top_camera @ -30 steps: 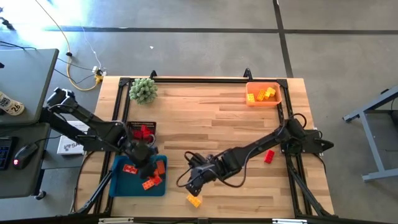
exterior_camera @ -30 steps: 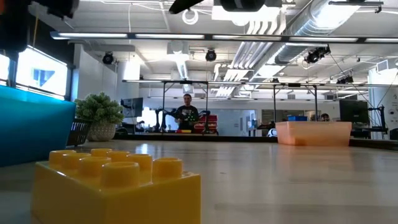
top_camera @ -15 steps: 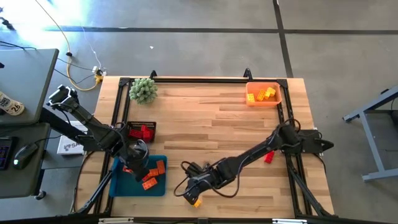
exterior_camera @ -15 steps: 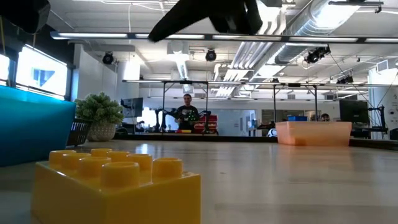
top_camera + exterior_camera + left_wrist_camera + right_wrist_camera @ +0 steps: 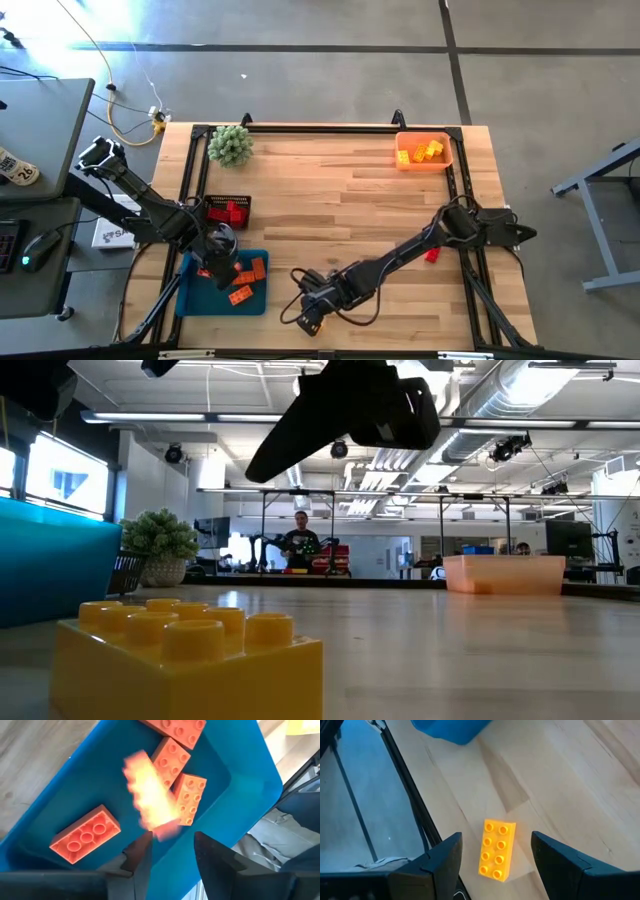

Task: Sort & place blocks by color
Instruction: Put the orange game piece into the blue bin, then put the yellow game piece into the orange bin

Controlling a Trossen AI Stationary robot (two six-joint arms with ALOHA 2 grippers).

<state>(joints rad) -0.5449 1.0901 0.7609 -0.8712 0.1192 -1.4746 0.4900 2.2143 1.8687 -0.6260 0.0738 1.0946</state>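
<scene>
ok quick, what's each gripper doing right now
Left gripper: fingers parted over the blue tray, an orange-red block blurred just beyond them, not gripped.
Right gripper: open, empty, fingers either side of the yellow block.

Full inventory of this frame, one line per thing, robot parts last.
Table: one, light wood, black frame.
Blue tray: one, near-left corner; at least three orange-red bricks lying in it, and a blurred one in mid-air beyond the left fingers.
Black basket: one, behind the tray, red bricks inside; count unclear.
Orange bin: one, far-right corner, yellow bricks inside; count unclear.
Yellow brick: one, loose by the near edge.
Red brick: one, loose by the right edge, partly under the right arm.
Plant ball: one, green, far-left corner.
Person: one, far back in the room.
Left gripper: over the tray, fingers apart.
Right gripper: open, above the yellow brick.
</scene>
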